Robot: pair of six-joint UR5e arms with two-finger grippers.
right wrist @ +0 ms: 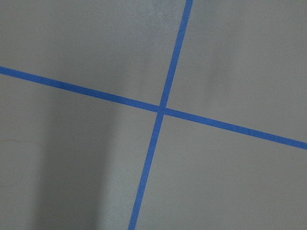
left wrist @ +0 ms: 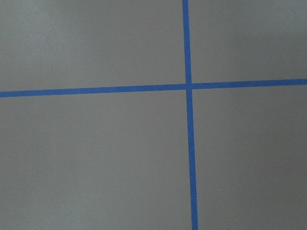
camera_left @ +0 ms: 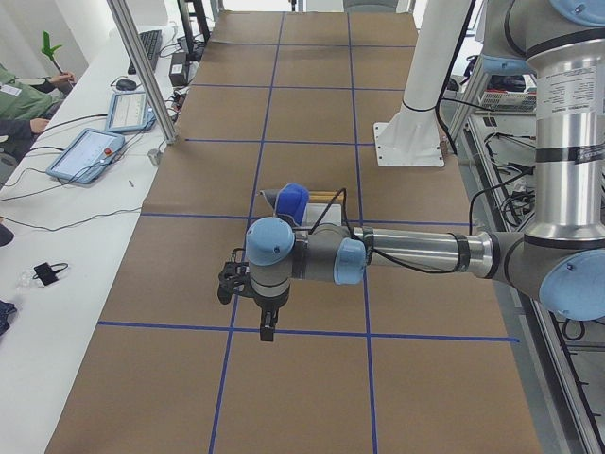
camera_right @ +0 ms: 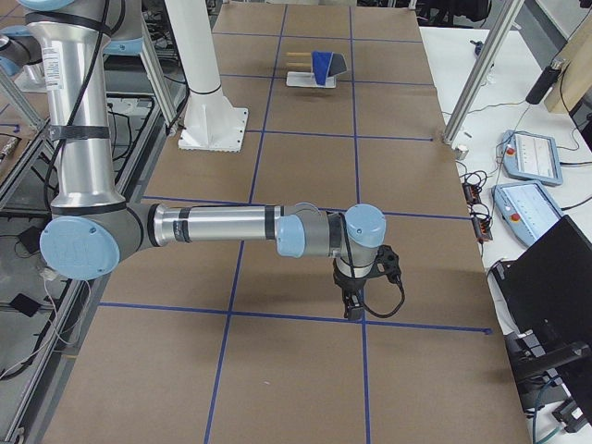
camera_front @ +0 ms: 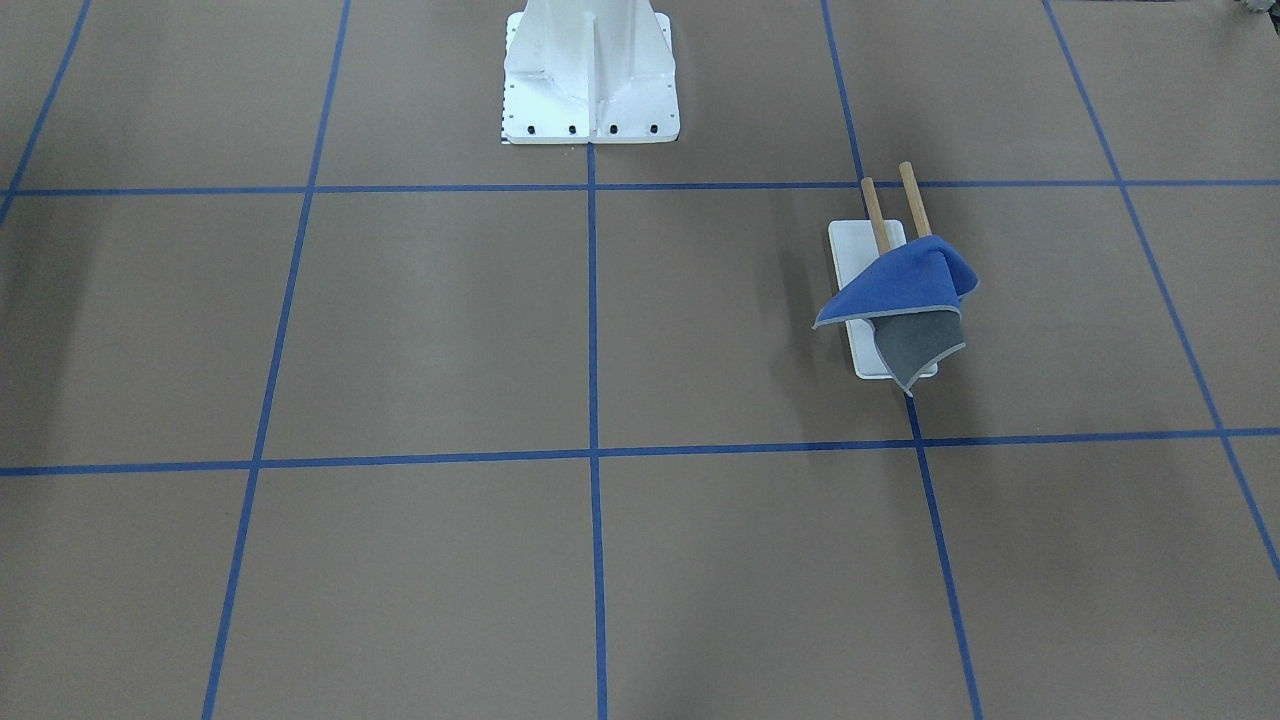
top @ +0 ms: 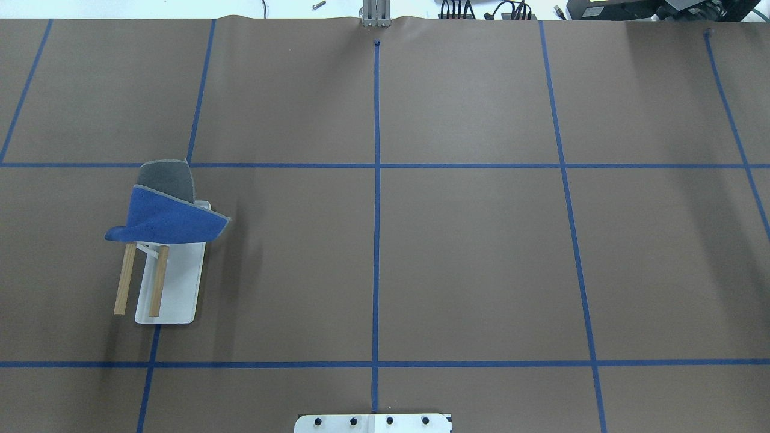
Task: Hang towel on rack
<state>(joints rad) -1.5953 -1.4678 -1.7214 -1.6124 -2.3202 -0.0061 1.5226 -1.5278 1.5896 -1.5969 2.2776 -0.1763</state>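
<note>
Table (camera_front: 450, 330): brown covering marked into squares by blue tape lines. The white bolted robot pedestal (camera_front: 590, 70) stands at the robot's edge, on the centre line. Left arm (camera_left: 416, 253): seen in the exterior left view only, stretched out level and high over the table, its wrist turned down. Right arm (camera_right: 222, 225): seen in the exterior right view only, in a like pose at the opposite end. The rack (top: 180, 282) stands on the robot's left half of the table, well apart from the pedestal, with its white base plate flat on the covering and its two wooden dowels (top: 125, 279) parallel, running towards and away from the robot. The towel (top: 168, 222) is draped across both dowels at their ends farther from the robot, blue side up. One blue corner juts out sideways past the rack, and a grey-faced flap hangs down beyond the dowel tips over the end of the base plate. The dowel ends nearer the robot are bare. Left gripper (camera_left: 267, 326): points down above a tape line, short of the rack and not touching it; finger spacing cannot be told from this view. Right gripper (camera_right: 352, 307): points down well above the table, far from the rack; finger spacing likewise cannot be told. Both wrist cameras show only covering and crossing tape.
</note>
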